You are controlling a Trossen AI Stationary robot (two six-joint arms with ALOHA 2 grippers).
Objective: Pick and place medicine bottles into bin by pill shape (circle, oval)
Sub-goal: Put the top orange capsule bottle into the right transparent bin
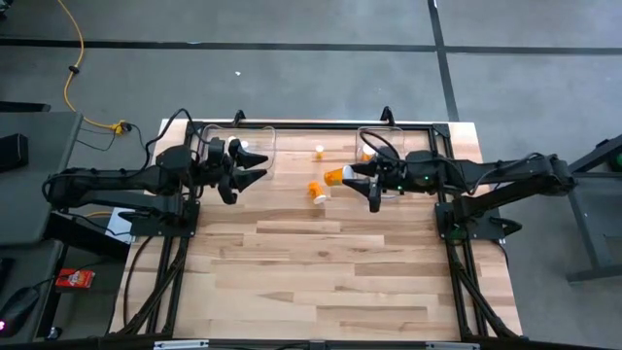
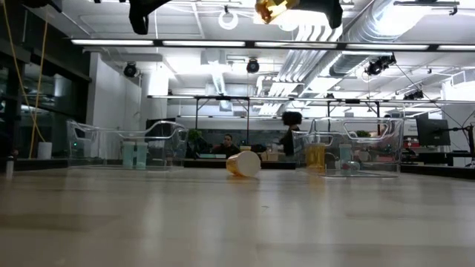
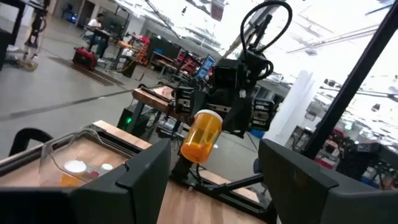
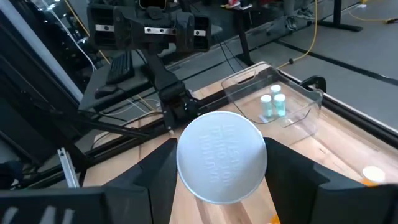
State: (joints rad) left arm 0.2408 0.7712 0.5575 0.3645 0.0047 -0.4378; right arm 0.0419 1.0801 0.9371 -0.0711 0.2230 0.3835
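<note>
Orange medicine bottle with a white round cap (image 1: 335, 176): held in the air by your right gripper (image 1: 348, 176), whose dark fingers are clenched on its sides. You see its cap face-on in the right wrist view (image 4: 222, 156), so its long axis runs straight out from the fingers, pointing toward the left arm.

Clear plastic bin on the right (image 1: 374, 136): just behind the held bottle, beside the right arm and nearer than the other bin. A drop there calls, by my judgement, for a short pull back.

Clear plastic bin on the left (image 1: 262, 136): holds pale bottles (image 4: 272, 103).

Left gripper (image 1: 251, 163): hovers over that bin's edge, fingers spread and empty.

Loose bottles: one orange bottle lying on its side (image 1: 318, 191) and another near the back (image 1: 319, 151), both on the wooden table (image 1: 330, 272) between the bins.
</note>
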